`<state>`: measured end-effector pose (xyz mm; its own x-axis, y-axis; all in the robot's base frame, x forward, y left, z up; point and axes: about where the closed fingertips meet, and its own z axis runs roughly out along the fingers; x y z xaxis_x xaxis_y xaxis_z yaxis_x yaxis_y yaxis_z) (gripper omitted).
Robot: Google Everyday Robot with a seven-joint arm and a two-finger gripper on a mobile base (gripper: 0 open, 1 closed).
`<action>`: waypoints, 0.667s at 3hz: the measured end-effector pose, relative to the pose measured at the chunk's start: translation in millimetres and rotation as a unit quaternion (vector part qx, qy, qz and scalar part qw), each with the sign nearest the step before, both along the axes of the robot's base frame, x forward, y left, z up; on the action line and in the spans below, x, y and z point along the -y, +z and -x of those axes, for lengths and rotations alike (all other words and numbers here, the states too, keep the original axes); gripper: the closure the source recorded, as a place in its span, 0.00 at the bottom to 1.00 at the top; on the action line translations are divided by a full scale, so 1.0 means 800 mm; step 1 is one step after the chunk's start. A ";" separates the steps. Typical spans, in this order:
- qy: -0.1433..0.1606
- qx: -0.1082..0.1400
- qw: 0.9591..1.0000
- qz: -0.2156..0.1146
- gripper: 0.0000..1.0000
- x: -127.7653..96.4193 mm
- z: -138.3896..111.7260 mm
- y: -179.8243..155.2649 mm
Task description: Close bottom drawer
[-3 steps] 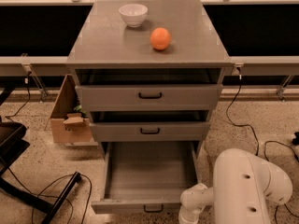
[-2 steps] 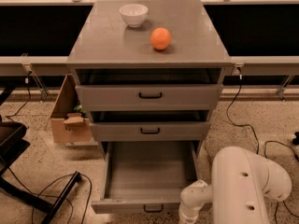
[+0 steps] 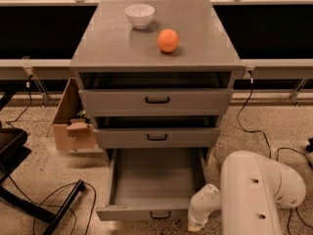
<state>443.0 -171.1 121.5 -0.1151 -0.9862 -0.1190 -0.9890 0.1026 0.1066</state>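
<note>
Drawer: lowest grey cabinet drawer [image 3: 139, 213], pulled far out below the two others.
Claw: white arm's claw [image 3: 196, 224], low beside the drawer's right front corner; grip state cannot tell.
Push: best pressed squarely near the black centre handle [image 3: 160, 214], so the drawer does not skew.

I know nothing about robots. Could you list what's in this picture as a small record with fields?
Furniture: grey three-drawer cabinet
On top: small white bowl; round orange fruit
Lowest level: grey bottom drawer, black centre handle, pulled far out, empty
Upper levels: middle drawer and top drawer, each out slightly
Arm: robot's gripper low at picture's edge, by the bottom drawer's front right corner
Floor: brown cardboard box left of cabinet
</note>
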 end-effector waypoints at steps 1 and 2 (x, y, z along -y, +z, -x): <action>-0.006 0.033 0.999 0.002 1.00 0.004 -0.028 0.009; -0.006 0.033 0.999 0.002 1.00 0.004 -0.026 0.009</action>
<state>464.1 -174.2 128.5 -0.1189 -0.9852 -0.1237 -0.9926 0.1147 0.0406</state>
